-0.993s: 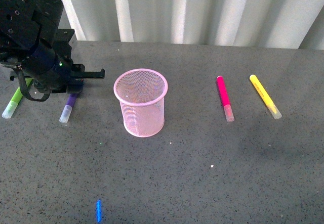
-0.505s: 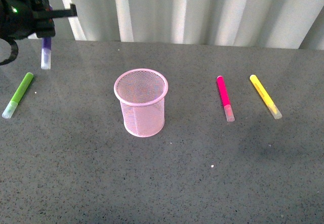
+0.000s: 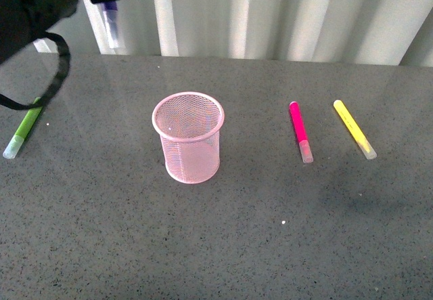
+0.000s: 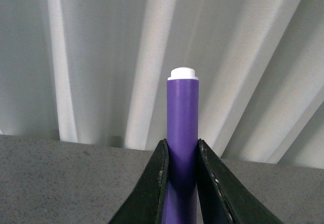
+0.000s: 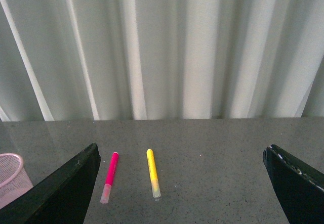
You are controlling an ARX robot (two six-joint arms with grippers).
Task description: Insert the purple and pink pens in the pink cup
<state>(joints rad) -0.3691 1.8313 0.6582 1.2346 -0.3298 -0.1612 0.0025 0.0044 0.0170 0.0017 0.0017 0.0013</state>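
The left arm has lifted higher and come nearer the pink cup [image 3: 189,137] than half a second ago, taking the purple pen [image 3: 110,22] with it. The pen now hangs upright, clear cap down, well above the table and up-left of the cup. The left gripper [image 4: 181,188] is clenched on the pen's barrel (its white end stands above the jaws in the wrist view). The right gripper [image 5: 179,183] is held above the table with its jaws spread wide and nothing between them. The pink pen [image 3: 300,131] lies flat to the right of the cup, the yellow marker [image 3: 354,129] further right, and the lime-green marker [image 3: 24,129] far to the cup's left. The table [image 3: 270,232] is speckled dark grey, and a white pleated backdrop [image 3: 270,15] stands behind the cup.
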